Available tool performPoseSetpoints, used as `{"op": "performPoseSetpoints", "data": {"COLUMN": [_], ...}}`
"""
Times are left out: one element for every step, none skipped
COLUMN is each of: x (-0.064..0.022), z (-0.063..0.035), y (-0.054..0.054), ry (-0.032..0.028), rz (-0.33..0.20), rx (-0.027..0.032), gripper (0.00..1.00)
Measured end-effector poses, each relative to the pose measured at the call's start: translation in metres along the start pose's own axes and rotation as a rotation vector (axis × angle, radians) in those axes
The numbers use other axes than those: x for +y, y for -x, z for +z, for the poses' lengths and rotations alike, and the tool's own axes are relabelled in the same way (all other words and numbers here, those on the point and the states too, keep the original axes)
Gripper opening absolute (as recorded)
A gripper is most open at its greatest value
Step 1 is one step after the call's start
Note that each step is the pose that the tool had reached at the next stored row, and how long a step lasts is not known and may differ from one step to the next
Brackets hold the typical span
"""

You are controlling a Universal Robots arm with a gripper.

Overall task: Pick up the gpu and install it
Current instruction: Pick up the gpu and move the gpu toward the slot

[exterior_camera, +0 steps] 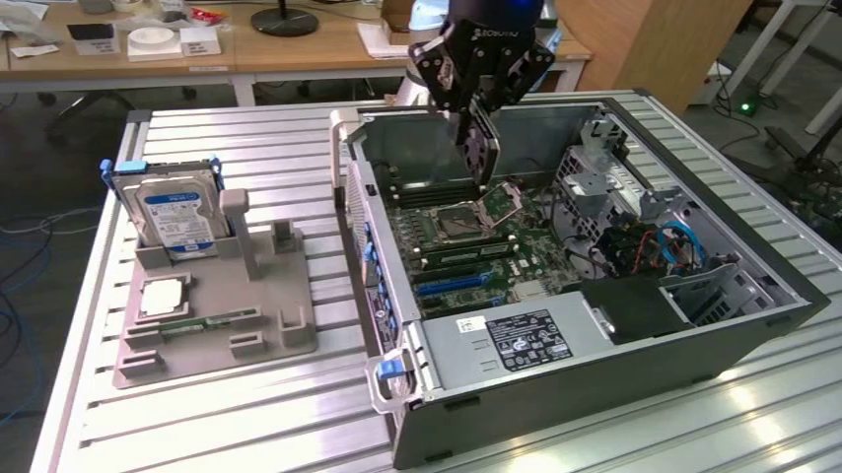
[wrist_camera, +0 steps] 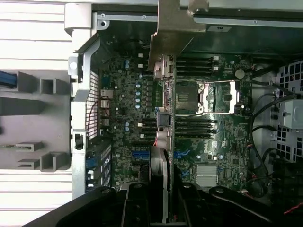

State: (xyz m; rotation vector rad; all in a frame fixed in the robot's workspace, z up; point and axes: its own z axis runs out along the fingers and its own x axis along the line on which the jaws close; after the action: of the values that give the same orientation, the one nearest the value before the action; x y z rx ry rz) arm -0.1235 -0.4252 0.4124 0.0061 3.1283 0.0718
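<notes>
Hanging straight down over the open computer case (exterior_camera: 736,325), pincer (exterior_camera: 472,106) clenched on the upright gpu (exterior_camera: 480,150)

A ribbed aluminium table (exterior_camera: 237,414) stands before wooden desks (exterior_camera: 300,51) carrying white boxes (exterior_camera: 154,41) and a black round base (exterior_camera: 284,20), with a wooden cabinet (exterior_camera: 658,44) and cable-strewn grey floor (exterior_camera: 53,148) around.

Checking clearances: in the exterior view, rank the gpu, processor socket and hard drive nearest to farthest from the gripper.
1. gpu, held in the gripper's fingers, over the case.
2. processor socket, on the board below it.
3. hard drive, in the stand at the exterior view's left.
</notes>
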Motion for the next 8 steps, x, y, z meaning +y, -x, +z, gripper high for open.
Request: {"op": "performPoseSetpoints", "data": {"x": [0.0000,0.0000,0.0000,0.0000,0.0000,-0.0001,0.0000,0.0000], "z": [0.0001,0.0002,0.0003,0.0004,0.0006,0.0011,0.0013,0.0015], "y": [0.002,0.004,0.007,0.010,0.011,0.011,0.012,0.014], "ry": [0.0000,-0.0001,-0.0001,-0.0001,0.0001,0.0003,0.0000,0.0000], "rz": [-0.001,-0.001,-0.002,-0.002,-0.002,-0.002,-0.003,-0.003], "rx": [0.0000,0.0001,0.0001,0.0002,0.0001,0.0000,0.0002,0.0002], "gripper": [0.28,0.28,0.28,0.28,0.28,0.28,0.28,0.28]}}
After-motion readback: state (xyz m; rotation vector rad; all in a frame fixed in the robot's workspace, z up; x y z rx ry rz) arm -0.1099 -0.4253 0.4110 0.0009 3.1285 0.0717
